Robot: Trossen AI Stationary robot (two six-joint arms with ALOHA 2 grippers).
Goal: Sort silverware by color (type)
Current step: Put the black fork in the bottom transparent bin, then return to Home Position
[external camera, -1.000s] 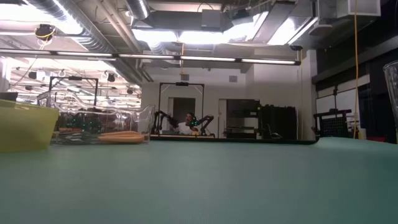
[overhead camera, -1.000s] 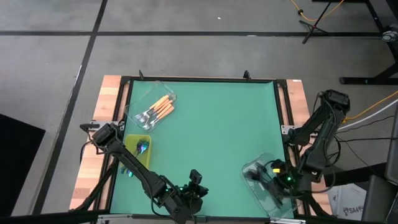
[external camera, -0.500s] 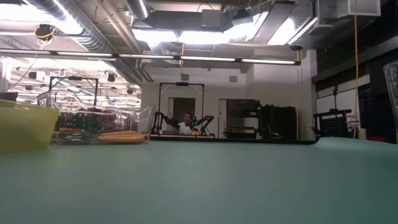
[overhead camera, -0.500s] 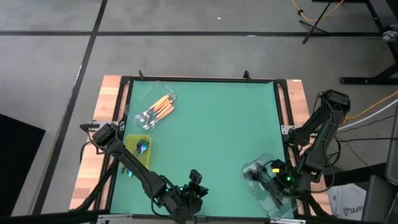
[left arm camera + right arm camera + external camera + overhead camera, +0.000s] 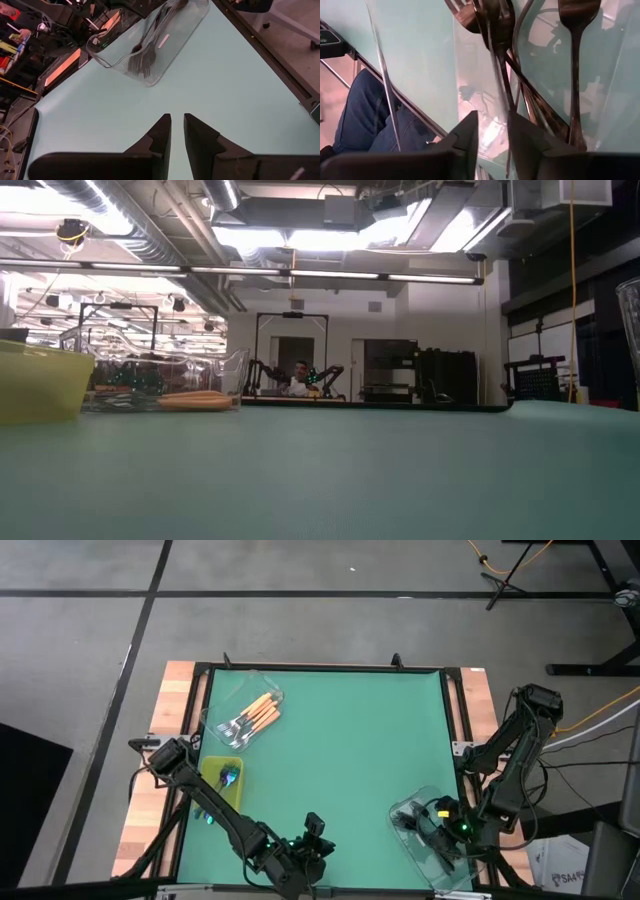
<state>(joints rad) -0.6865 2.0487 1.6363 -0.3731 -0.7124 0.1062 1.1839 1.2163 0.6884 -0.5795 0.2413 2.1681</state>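
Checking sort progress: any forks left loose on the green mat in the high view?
No. The orange-handled forks lie in a clear tub, the dark forks in another, the iridescent ones in the yellow tray.

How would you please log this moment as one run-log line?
right gripper: open, inside clear tub, over dark forks | left gripper: idle, near table edge, empty | orange-handled forks: in far tub

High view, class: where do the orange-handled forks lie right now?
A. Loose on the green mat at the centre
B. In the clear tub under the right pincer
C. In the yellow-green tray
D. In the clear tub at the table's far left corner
D: the orange-handled forks sit together inside the clear tub at the far left corner, apart from the yellow-green tray nearer the left arm.
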